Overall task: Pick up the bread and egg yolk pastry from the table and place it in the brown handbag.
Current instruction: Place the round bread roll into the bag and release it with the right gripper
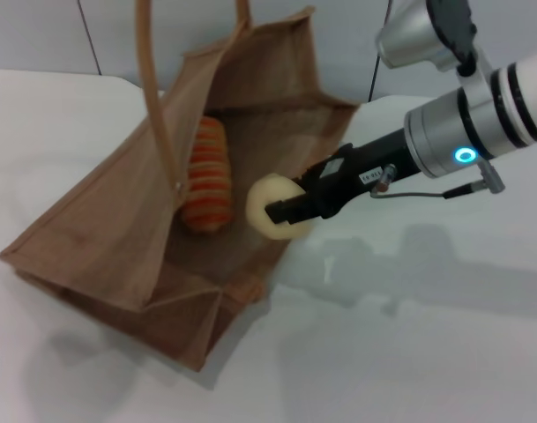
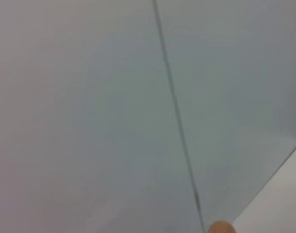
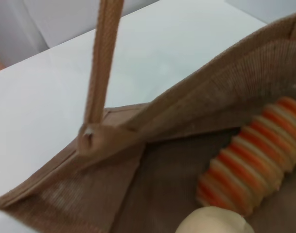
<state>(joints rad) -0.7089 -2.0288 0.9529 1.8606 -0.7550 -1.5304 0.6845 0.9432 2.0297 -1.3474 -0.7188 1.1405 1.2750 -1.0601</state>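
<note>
The brown handbag (image 1: 118, 238) lies on its side on the white table, mouth gaping toward the right. Inside it rests the bread (image 1: 206, 174), an orange and cream striped loaf, also seen in the right wrist view (image 3: 254, 155). My right gripper (image 1: 281, 216) is shut on the egg yolk pastry (image 1: 275, 204), a pale round ball held at the bag's open rim. The pastry's top shows in the right wrist view (image 3: 213, 223). My left gripper is out of sight; the left wrist view faces a grey wall.
A long webbing handle (image 1: 153, 97) rises from the bag's near rim; it also shows in the right wrist view (image 3: 101, 63). White table (image 1: 427, 352) spreads to the right and front of the bag. Grey wall panels stand behind.
</note>
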